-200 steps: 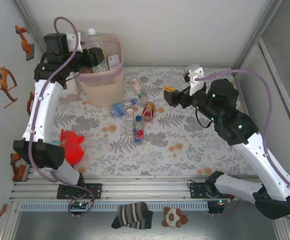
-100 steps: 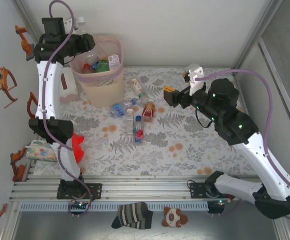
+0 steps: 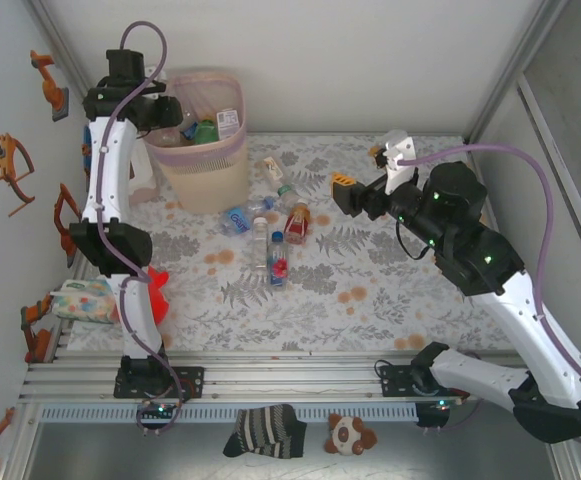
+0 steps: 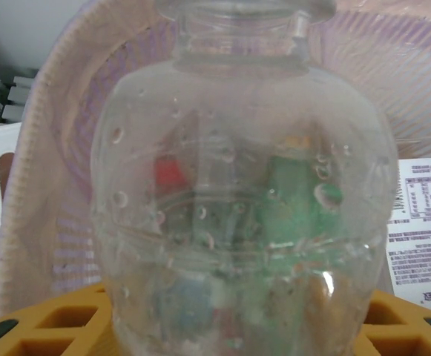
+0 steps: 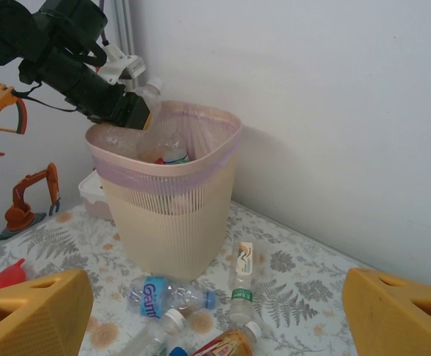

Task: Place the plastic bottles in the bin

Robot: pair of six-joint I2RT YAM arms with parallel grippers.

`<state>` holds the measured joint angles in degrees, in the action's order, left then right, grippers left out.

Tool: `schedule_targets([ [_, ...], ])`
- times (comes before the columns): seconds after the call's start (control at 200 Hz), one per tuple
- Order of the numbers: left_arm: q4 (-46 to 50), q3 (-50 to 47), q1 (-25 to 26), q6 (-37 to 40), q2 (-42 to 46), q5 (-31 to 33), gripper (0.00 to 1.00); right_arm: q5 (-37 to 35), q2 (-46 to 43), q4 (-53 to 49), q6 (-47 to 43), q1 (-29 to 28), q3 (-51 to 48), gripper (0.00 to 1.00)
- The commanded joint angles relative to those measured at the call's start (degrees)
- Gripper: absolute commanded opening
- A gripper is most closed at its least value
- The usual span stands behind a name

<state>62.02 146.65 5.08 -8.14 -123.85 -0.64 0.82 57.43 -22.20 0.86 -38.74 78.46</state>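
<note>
One clear bottle (image 4: 237, 193) sits in the left claw (image 5: 133, 113), jaws part-closed round its body, cap poking over the rim of the bin (image 5: 178, 215). Judgement: shift inward before letting go, or it may catch the rim. Right claw (image 3: 362, 168) gapes empty. Several loose bottles (image 3: 270, 225) lie on the table (image 3: 390, 290) beside the bin; nothing obstructs.

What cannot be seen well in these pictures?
- Left wrist view: the clear bottle, close and blurred, hides what lies in the bin.
- Right wrist view: the bin wall hides how many bottles lie inside; the bottom edge cuts off the amber bottle.
- Top view: labels on the loose bottles are too small to read.
</note>
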Motion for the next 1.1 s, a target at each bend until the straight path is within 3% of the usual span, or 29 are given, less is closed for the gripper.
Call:
schedule_targets([
  [0.0,1.9,-0.5,0.3,2.4,-0.4,3.3,0.47,-0.6,-0.9,0.8,0.4,0.3,-0.6,0.86],
  [0.731,3.6,-0.9,2.5,0.8,-7.8,5.1,0.56,-2.0,-3.5,1.8,0.5,0.3,-3.8,0.85],
  [1.092,3.3,1.5,3.1,0.3,-5.6,5.6,0.78,-2.5,-3.6,2.5,0.7,0.3,-4.4,0.85],
])
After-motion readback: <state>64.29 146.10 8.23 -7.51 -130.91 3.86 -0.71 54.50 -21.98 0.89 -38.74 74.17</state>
